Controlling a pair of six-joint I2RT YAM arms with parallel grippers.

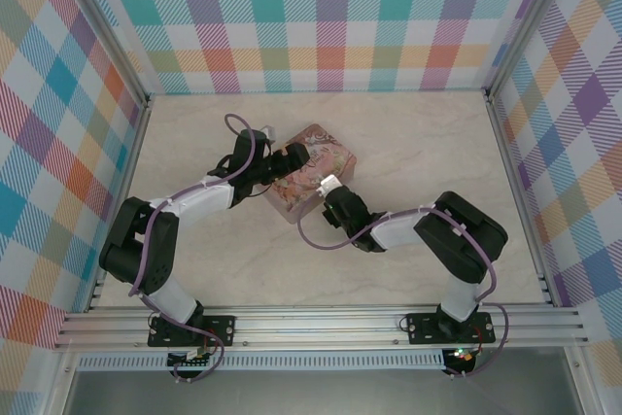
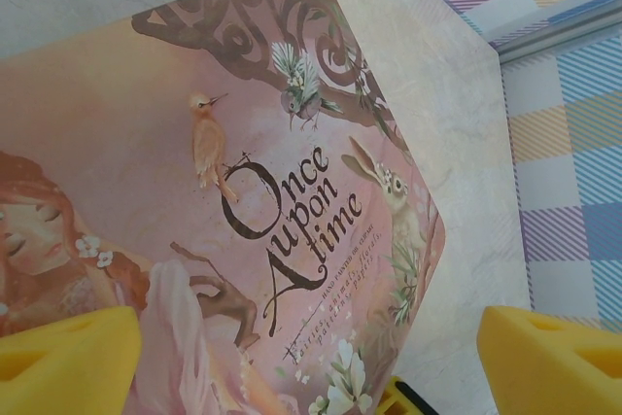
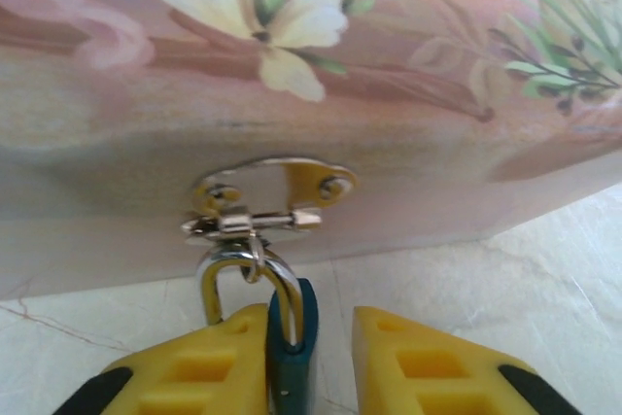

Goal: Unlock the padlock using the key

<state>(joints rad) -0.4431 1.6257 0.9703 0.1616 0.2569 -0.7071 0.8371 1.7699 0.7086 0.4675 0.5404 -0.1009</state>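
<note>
Hanging from the silver hasp (image 3: 262, 203) on the pink tin (image 3: 408, 133) side wall, the padlock (image 3: 292, 347) has a small teal body and shiny metal shackle (image 3: 216, 284). It sits between my right gripper (image 3: 311, 326) fingers, jaws slightly apart, one finger touching it and the other clear. My left gripper (image 2: 306, 342) is spread wide over the lid.

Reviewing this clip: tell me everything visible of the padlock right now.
The padlock is tiny, with a blue-teal body and a shiny silver shackle, both metal by the look. It hangs shackle-up from the hasp on the side wall of the pink tin, the shackle threaded through the hasp's loop. Its body sits between the yellow fingers of the right gripper, against one finger with a gap to the other. Its lower end runs out of frame; whether it is locked cannot be told.
</note>
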